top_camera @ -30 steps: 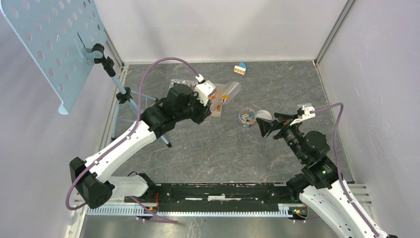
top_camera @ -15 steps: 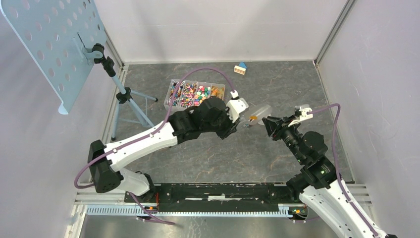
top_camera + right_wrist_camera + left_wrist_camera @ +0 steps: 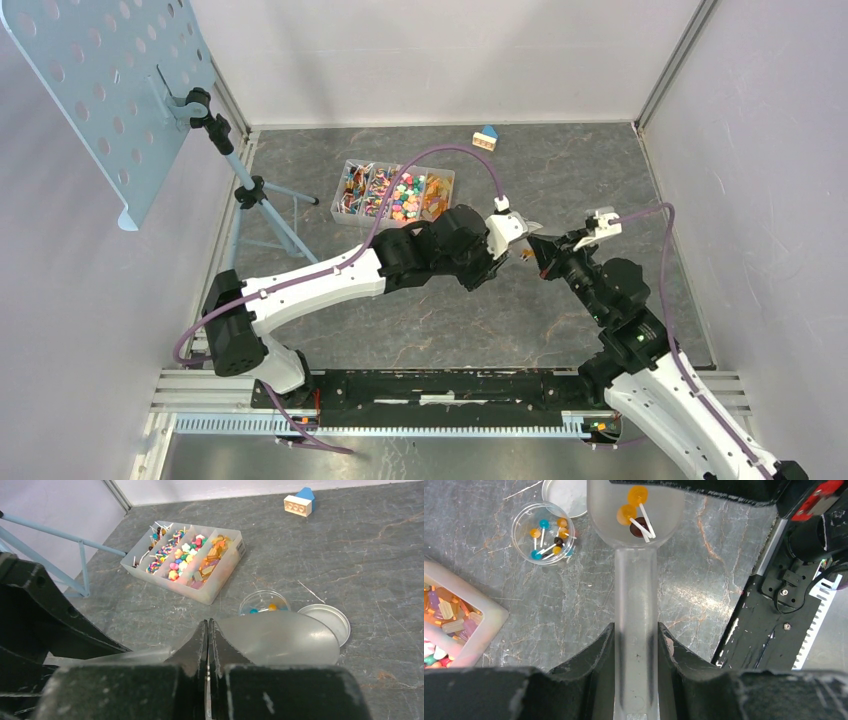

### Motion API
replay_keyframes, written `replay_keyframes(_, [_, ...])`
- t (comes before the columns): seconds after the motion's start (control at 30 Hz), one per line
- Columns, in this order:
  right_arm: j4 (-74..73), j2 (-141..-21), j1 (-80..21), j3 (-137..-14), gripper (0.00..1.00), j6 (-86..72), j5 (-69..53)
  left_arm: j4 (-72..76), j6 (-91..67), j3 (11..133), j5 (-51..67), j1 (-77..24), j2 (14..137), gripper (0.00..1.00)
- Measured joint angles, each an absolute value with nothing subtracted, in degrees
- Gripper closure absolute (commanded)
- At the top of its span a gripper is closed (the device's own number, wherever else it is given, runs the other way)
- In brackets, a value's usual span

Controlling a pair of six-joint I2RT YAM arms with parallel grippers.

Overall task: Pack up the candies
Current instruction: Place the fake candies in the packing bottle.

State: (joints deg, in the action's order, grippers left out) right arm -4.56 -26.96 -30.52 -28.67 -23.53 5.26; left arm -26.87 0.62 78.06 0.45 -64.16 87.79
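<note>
Grey table (image 3: 420,320); left gripper (image 3: 636,635) clamps scoop (image 3: 636,580) holding candies (image 3: 628,514), moved rightward; right gripper (image 3: 208,630) closed.

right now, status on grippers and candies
Left gripper shut on scoop handle. Right gripper shut, at scoop's far rim. Three lollipops in scoop; open jar off to one side.

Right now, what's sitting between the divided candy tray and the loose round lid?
The small clear jar, a few lollipops inside; the right wrist view shows it.

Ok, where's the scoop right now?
The scoop is gripped by its handle in the left claw; in the left wrist view its bowl is just right of the small clear jar and lid.
</note>
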Motion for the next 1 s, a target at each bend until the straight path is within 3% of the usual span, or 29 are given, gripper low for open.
replay_keyframes(0.63, [8.4, -36.8, -30.5, -21.7, 1.00, -24.4, 1.4, -27.1, -0.1, 77.8, -1.5, -61.8, 87.8, 0.98])
replay_keyframes(1.0, [20.1, -49.4, -30.5, -21.1, 1.00, -24.4, 1.5, -26.2, -0.1, 76.6, -0.8, -56.3, 87.9, 0.98])
